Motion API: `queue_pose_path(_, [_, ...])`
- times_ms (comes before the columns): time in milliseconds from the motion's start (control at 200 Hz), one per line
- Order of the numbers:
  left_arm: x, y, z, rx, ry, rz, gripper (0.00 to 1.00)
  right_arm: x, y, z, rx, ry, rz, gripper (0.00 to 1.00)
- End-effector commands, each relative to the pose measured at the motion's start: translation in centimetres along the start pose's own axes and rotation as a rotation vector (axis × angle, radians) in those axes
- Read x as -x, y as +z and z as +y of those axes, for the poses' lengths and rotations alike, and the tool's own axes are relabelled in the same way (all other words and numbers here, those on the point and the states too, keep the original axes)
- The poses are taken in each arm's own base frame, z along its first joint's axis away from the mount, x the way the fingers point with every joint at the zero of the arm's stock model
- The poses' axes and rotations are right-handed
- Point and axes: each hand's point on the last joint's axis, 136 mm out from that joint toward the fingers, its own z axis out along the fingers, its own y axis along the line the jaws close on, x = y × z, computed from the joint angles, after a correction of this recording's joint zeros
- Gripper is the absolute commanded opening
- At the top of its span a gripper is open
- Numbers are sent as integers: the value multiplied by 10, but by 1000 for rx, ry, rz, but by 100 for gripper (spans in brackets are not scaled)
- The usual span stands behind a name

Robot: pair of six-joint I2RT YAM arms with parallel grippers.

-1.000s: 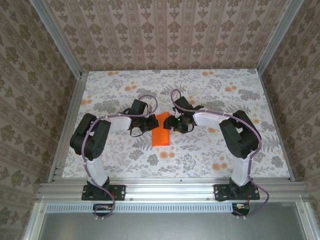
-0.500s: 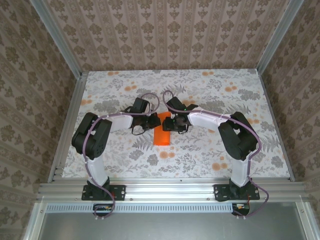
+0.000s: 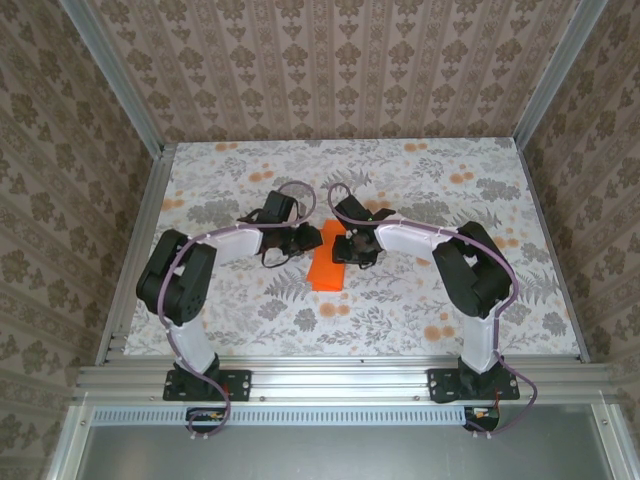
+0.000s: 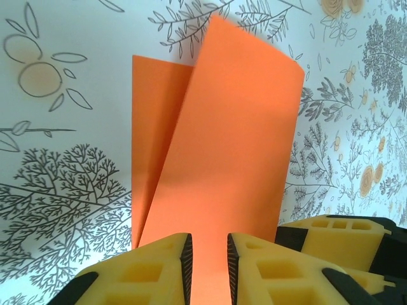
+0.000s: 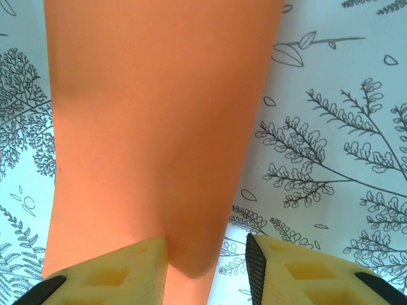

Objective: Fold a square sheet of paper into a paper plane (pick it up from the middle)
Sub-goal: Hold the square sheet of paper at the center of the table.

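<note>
Orange and already creased, the sheet of paper [image 3: 326, 268] lies near the middle of the counter [image 3: 450, 320], on a cloth printed with grey foliage and small orange flowers [image 3: 436, 331]. In the top view it reads as a narrow folded strip running away from the arm bases, with both arms bent inward to meet at its far half. The left claw [image 3: 308, 241] comes at it from the left and the right claw [image 3: 341, 248] from the right, each just beside the paper's edge. In the left wrist view, a broad upper layer of the paper [image 4: 222, 159] sits skewed over a lower layer, which peeks out as a strip along one side. The left claw [image 4: 208, 257] has its yellow fingers [image 4: 156, 270] parted by a narrow gap, with orange showing through the gap. In the right wrist view the paper [image 5: 159, 127] fills much of the frame. The right claw [image 5: 206, 264] is spread wider, one finger [image 5: 114, 276] over the paper and the other over bare cloth, the sheet's long edge running between them. Neither pair of fingers is pressed onto the paper.
</note>
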Motion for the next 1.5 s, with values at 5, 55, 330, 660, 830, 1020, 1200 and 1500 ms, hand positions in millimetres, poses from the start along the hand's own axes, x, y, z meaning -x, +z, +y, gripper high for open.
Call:
queue_pose_path(5, [3,-10,-1,28,0,-27,26,-10,6,-14,-50,-21,37,42])
queue_pose_path(55, [4,-11,0,33,4,-31,27,-11,6,-12,-38,-43,46,44])
queue_pose_path(330, [7,-16,13,81,-7,-60,31,-17,7,-14,-41,-130,93,46])
queue_pose_path(660, [7,-12,12,66,-10,-51,30,-18,13,-24,-90,-97,108,46])
queue_pose_path(830, [6,-10,14,69,-12,-44,30,-16,15,-25,-90,-45,96,46])
queue_pose_path(1020, [5,-8,15,68,-15,-38,30,-20,19,-31,-78,40,106,46])
queue_pose_path(1200, [4,-6,15,64,-13,-30,30,-19,22,-31,-75,31,114,46])
queue_pose_path(1500, [5,-6,14,62,-14,-30,30,-27,24,-37,-91,-30,146,46])
